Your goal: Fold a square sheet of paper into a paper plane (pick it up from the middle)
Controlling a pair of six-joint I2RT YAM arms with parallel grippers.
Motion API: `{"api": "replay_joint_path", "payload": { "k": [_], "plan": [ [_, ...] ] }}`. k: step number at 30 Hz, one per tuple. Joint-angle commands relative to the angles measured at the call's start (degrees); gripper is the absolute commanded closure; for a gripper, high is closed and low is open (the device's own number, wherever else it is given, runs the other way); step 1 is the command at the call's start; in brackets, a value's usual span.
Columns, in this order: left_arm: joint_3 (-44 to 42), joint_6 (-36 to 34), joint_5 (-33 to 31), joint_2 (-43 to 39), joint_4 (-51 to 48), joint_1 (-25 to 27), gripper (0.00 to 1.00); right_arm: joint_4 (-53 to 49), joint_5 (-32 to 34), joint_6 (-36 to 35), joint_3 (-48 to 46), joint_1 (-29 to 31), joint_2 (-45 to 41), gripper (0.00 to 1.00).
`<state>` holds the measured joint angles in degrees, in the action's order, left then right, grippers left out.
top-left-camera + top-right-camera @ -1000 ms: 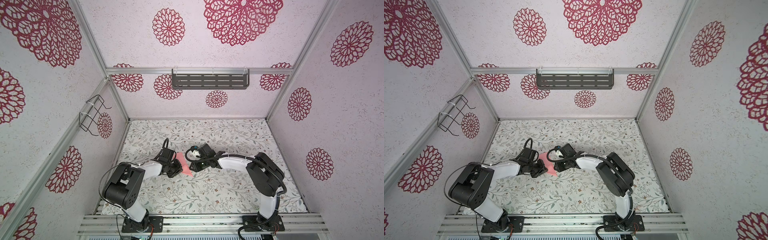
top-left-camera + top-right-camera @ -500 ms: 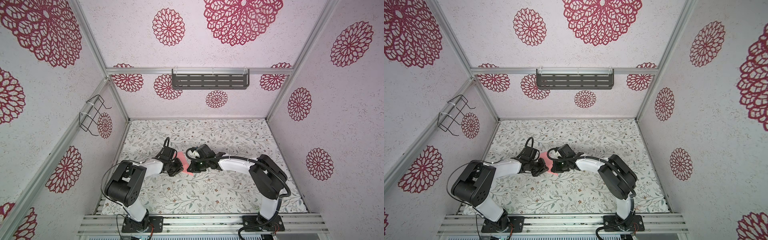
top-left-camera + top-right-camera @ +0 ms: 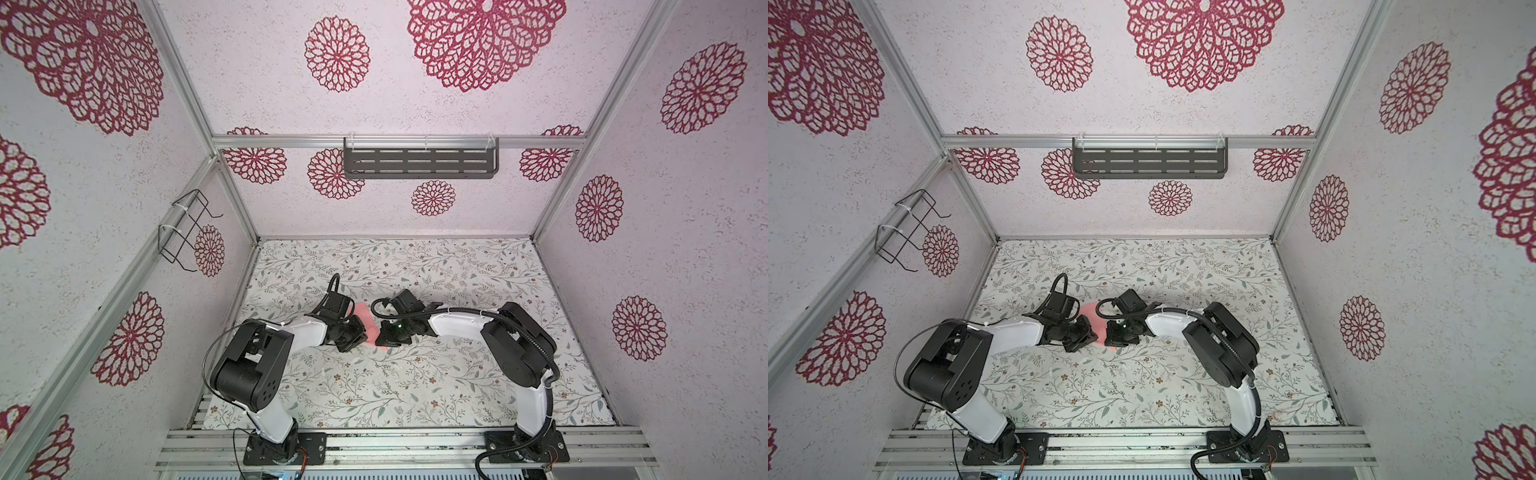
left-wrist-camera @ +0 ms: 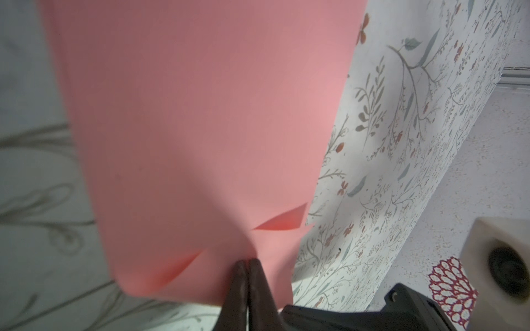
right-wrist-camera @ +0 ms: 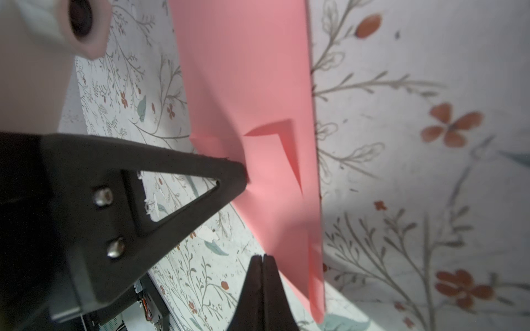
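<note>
The floral counter [image 3: 415,386] lay beneath the creased square sheet of paper [image 4: 200,114], held between both arms. The left gripper [image 4: 247,262] had its fingers clamped on the sheet. The right gripper [image 5: 261,258] had its fingers together at the sheet's edge, hold uncertain. Judged best: tension gently, keeping edges aligned.

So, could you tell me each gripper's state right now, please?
Left gripper: closed, pinching the pink paper.
Right gripper: closed at the paper's edge; whether it holds it cannot be told.

Pale walls [image 3: 415,108] with red rosettes [image 3: 337,54], floral floor [image 3: 415,386], dark slotted shelf [image 3: 420,163].
</note>
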<state>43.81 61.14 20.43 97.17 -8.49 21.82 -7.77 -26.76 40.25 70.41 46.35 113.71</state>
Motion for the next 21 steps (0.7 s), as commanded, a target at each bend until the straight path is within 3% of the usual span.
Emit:
{"api": "replay_joint_path", "payload": {
  "k": [1,15,21],
  "plan": [
    [-1.21,0.03,-4.31,3.54,-5.83,0.06,0.94,-1.76,0.75,0.63,1.24,-0.43,0.67,1.0],
    [-0.11,-0.39,-4.39,3.29,-6.69,0.07,0.94,-3.87,1.69,-0.99,0.64,-0.9,1.87,0.99],
    [1.92,-2.85,-1.15,-0.19,-3.11,0.21,0.9,-4.12,1.61,-1.11,0.47,-1.26,2.52,0.99]
  ]
}}
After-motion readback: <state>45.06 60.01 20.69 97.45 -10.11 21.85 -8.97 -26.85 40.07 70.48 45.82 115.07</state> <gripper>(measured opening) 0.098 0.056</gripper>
